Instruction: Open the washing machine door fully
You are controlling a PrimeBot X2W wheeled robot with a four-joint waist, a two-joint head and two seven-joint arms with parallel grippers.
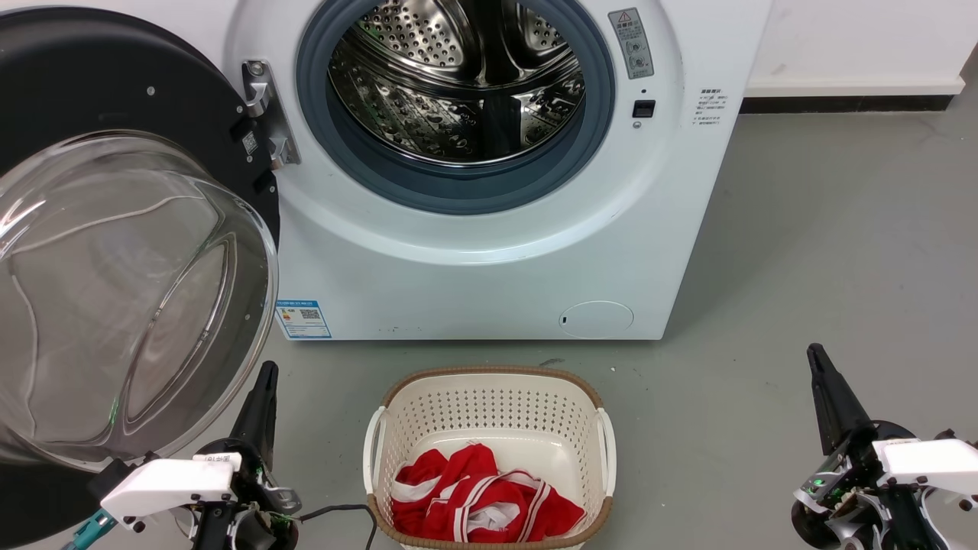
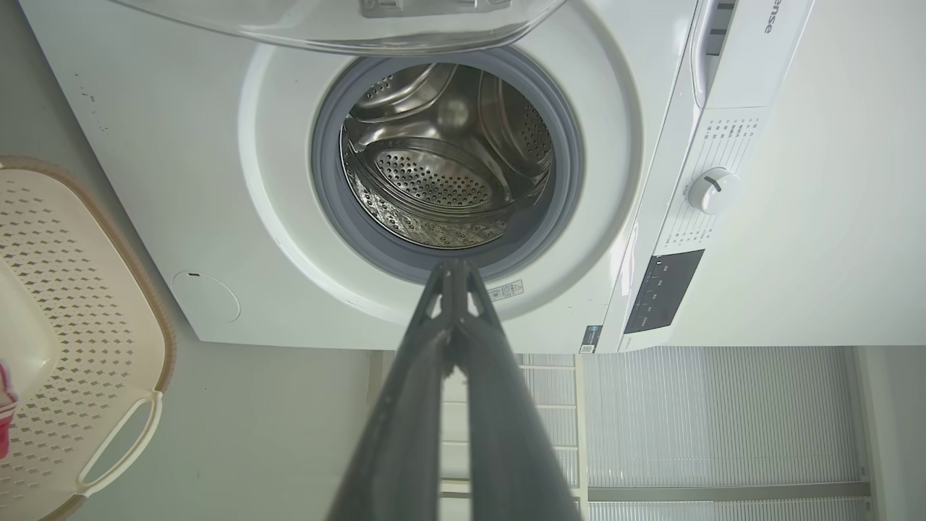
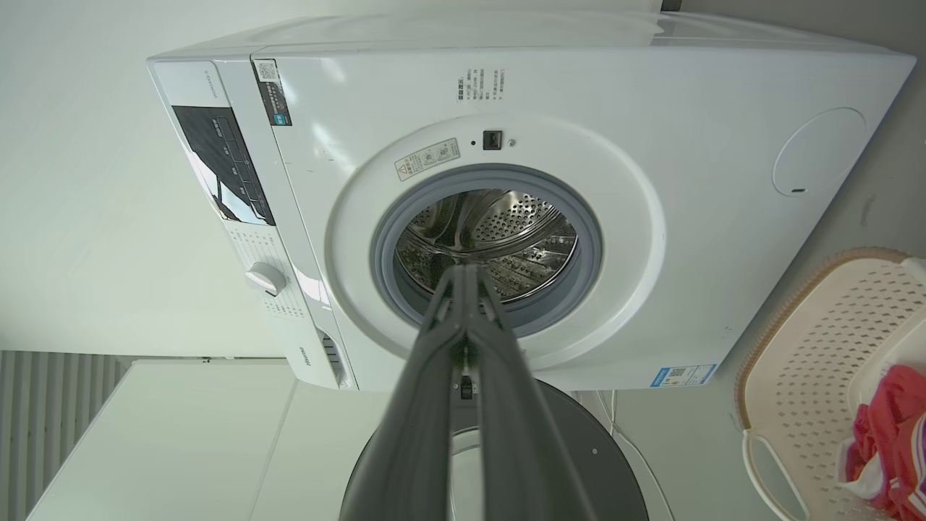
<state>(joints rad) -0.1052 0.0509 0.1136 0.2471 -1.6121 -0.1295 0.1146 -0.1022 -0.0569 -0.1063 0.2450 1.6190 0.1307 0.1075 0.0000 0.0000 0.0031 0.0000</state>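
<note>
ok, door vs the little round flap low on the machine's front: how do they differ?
The washing machine door is large and glossy black with a clear bulging centre; the flap is small and plain white. The door is swung wide open to the left; the flap sits shut, flush with the machine front. Both are round.

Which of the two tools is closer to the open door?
The left tool, right beside the door; the right tool sits far off, past the basket.
</note>
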